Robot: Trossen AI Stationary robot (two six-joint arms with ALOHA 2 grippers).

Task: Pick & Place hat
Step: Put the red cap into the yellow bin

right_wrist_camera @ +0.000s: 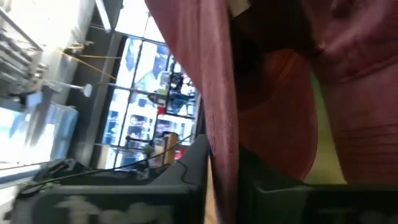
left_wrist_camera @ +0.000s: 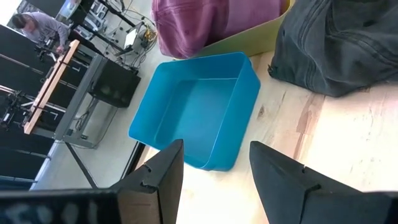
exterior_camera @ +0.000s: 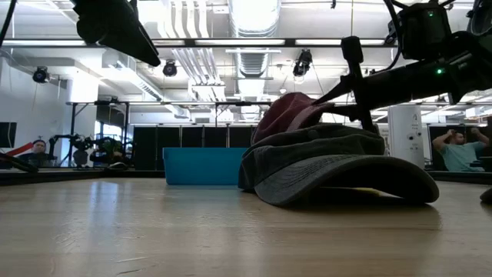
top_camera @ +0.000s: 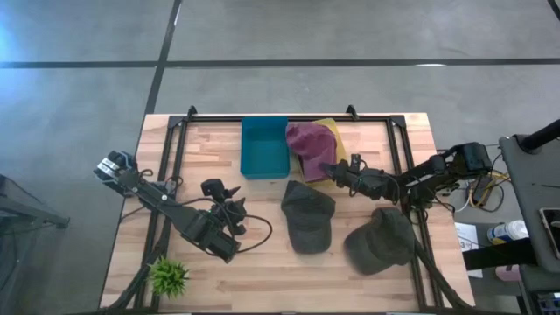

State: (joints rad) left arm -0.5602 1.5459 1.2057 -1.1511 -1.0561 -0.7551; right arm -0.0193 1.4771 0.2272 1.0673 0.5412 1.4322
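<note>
At the table's eight o'clock corner stands a small green plant. Just inward of it, at about seven o'clock, the left gripper hovers over bare wood with its fingers partly open and nothing between them; its wrist view looks straight past them at the blue bin. The arm itself runs back toward the nine o'clock edge.

At twelve o'clock, against the far rail, sits the blue bin, open side up, with no hat in it. Touching its three o'clock side is the maroon hat, lying over a yellow bin whose edge peeks out beyond it. In the low view the maroon hat rises behind a dark grey one.

Near the table's centre lies a dark grey hat, flat on the wood. A second dark grey hat lies at about four o'clock, close to the near right rail, apart from the first.

The right gripper reaches in from the three o'clock side and meets the maroon hat at the edge nearest the table's centre. The right wrist view shows a fold of maroon cloth running down between the two dark fingers, which stand close together on it, pinching the fabric. The hat rests on the yellow bin, not inside the blue one.
</note>
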